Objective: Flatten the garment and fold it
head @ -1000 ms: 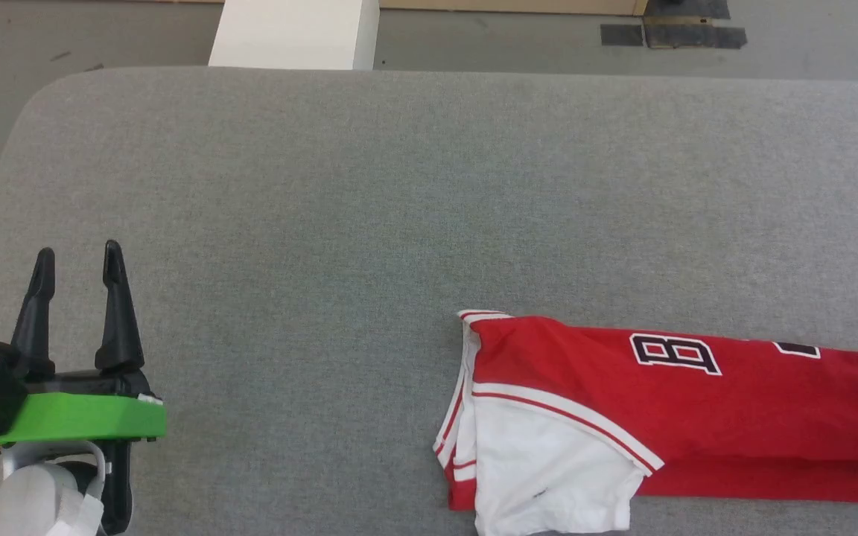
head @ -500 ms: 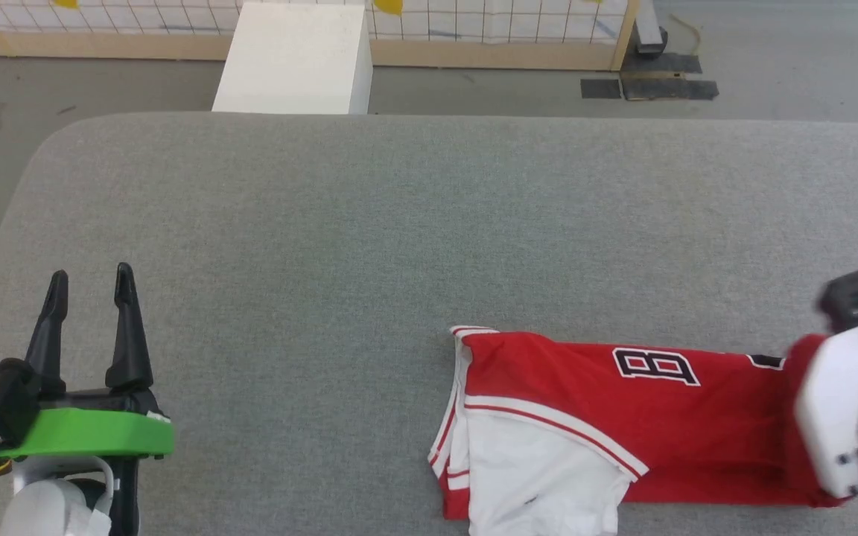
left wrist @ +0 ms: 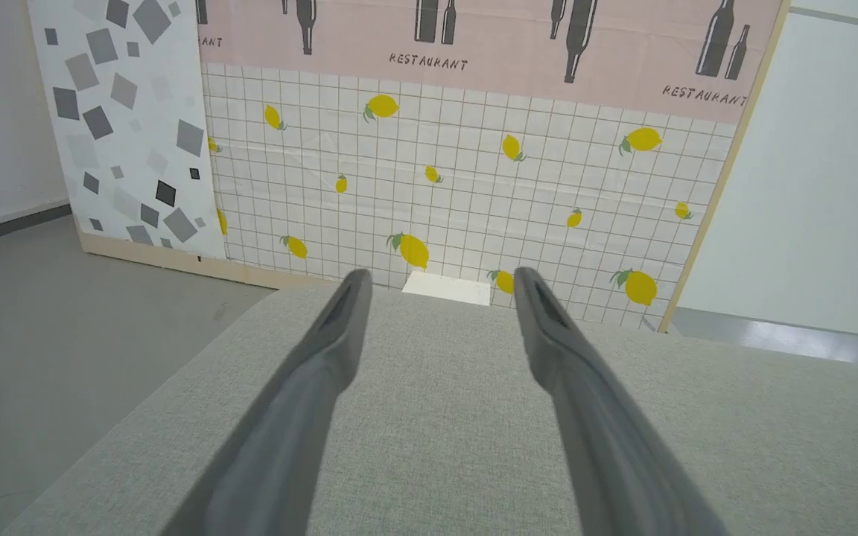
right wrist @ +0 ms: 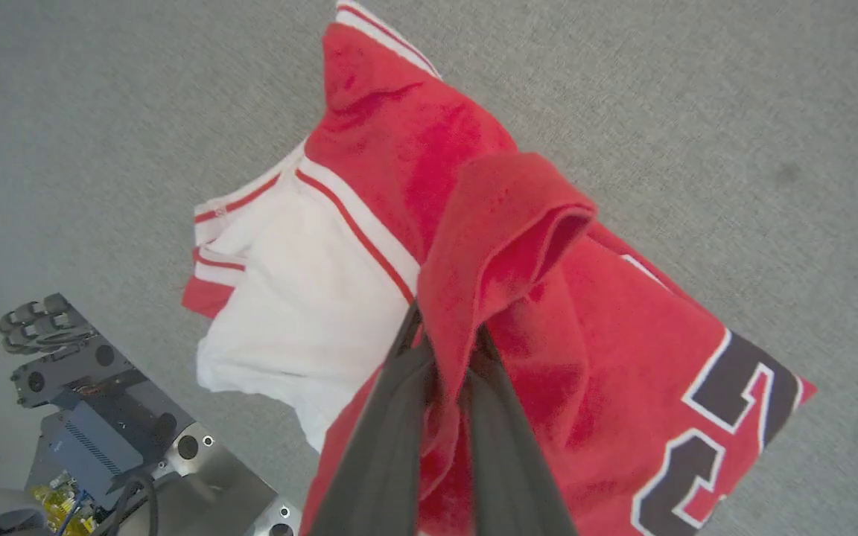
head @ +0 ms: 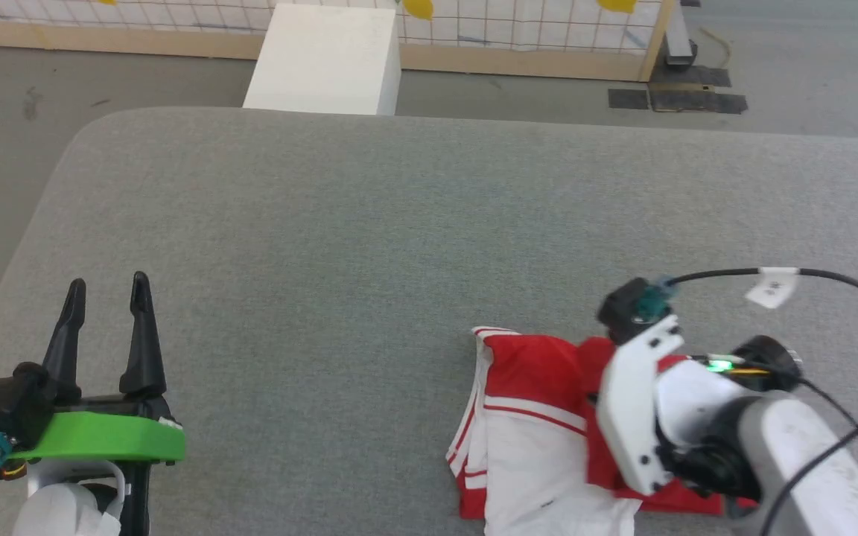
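Broadly, a grey fabric-covered table with a rounded corner [head: 369,223] takes up most of the head view, standing on a smooth grey floor [head: 64,89]. Beyond the table, at 12 o'clock, stands one white rectangular block [head: 325,59]. Behind it a wood-framed wall panel of white grid tiles printed with yellow lemons [left wrist: 474,193] rises under a pink banner with dark bottle silhouettes and the word RESTAURANT [left wrist: 503,45]. At 1 o'clock two dark tape patches [head: 678,100] lie side by side on the floor. There is one garment, a red jersey T-shirt with a white short sleeve and red-white striped trim [head: 526,417]. It lies on the table at about 5 o'clock of the head view, with its sleeve end flat. The right wrist view shows part of a black-and-white printed numeral at 4 o'clock. There are two grippers, each with two long dark fingers. The left gripper [head: 107,281] hovers at 8 o'clock above bare table, its fingers spread well apart and holding nothing. The right gripper [right wrist: 444,335] has its fingers pinched narrowly on a raised fold of the T-shirt's red cloth, lifted over the flat part. One black cable [head: 846,286] arcs over the right arm's white wrist [head: 637,402].
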Controlling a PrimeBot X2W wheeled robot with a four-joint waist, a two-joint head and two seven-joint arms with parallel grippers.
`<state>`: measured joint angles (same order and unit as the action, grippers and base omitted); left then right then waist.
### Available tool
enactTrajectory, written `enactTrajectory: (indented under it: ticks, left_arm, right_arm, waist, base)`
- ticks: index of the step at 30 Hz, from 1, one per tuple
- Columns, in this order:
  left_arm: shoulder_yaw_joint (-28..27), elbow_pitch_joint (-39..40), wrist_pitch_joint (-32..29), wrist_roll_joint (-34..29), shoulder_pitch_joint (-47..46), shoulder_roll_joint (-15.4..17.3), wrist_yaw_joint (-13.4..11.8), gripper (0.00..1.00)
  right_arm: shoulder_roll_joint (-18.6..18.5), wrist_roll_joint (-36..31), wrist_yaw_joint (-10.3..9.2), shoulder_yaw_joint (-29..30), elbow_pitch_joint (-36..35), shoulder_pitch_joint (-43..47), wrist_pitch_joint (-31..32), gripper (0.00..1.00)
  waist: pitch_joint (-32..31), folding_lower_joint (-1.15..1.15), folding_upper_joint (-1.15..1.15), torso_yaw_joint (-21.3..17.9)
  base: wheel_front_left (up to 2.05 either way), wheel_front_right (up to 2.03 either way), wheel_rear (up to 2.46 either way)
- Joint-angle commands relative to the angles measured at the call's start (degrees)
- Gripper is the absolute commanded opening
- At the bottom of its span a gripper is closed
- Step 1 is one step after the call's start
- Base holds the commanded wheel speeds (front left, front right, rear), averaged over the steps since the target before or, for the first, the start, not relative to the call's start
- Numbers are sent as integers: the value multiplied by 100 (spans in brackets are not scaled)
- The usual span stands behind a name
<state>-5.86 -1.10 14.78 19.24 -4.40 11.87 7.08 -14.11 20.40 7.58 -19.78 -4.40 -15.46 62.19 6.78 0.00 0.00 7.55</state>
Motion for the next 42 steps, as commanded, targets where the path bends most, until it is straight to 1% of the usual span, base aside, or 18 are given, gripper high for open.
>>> enactTrajectory:
  ticks: [1,8,14,18,19,20,25,28,31,33,37,39,42]
  left_arm:
    - [17,-9,22,36,38,-1,35,100]
    - [33,-38,22,82,13,-34,37,100]
    - [55,-46,22,99,-30,-77,38,100]
    - [76,-74,22,110,-64,-100,39,100]
    - [79,-82,22,112,-67,-104,39,100]
    - [82,-91,22,116,-72,-108,39,100]
    - [93,-125,22,124,-52,-89,40,100]
    - [112,-130,22,115,-16,-68,40,100]
    - [124,-138,22,99,13,-62,39,100]
    - [134,-133,22,42,29,-52,23,100]
    - [131,-96,22,-102,25,-66,-77,100]
    - [148,-78,22,-200,28,-58,-116,100]
    - [115,-24,22,-343,34,-71,-246,100]
  right_arm:
    - [91,-7,-9,-89,130,-144,-141,0]
    - [536,-88,-9,-422,1035,-409,-706,0]
    - [754,-183,-9,-470,1840,-472,-1181,0]
    - [853,-203,-9,-476,2257,-540,-1447,0]
    - [877,-191,-9,-499,2315,-555,-1487,32]
    - [902,-186,-9,-555,2347,-591,-1541,100]
    - [1004,27,-9,-925,2224,-771,-1669,100]
    - [1036,198,-9,-1158,1978,-887,-1728,100]
    - [1050,389,-9,-1263,1673,-959,-1892,100]
    - [1034,480,-9,-1224,1438,-979,-2031,100]
    - [843,347,-9,-874,914,-966,-2396,100]
    - [742,183,-9,-579,685,-893,-2565,100]
    - [609,-152,-9,18,380,-679,-2743,100]
  waist:
    - [21,0,0,62]
    - [110,0,0,194]
    - [230,0,0,270]
    - [265,0,0,294]
    - [265,0,0,297]
    - [268,0,0,298]
    - [215,0,0,236]
    - [142,0,0,148]
    - [43,0,0,37]
    - [-17,0,0,-48]
    - [-104,0,0,-257]
    - [-132,0,0,-371]
    - [-147,0,0,-537]
  base:
    - [0,0,0]
    - [0,0,0]
    - [0,0,0]
    - [0,0,0]
    - [0,0,0]
    - [0,0,0]
    - [0,0,0]
    - [0,0,0]
    - [0,0,0]
    - [0,0,0]
    - [0,0,0]
    - [0,0,0]
    - [0,0,0]
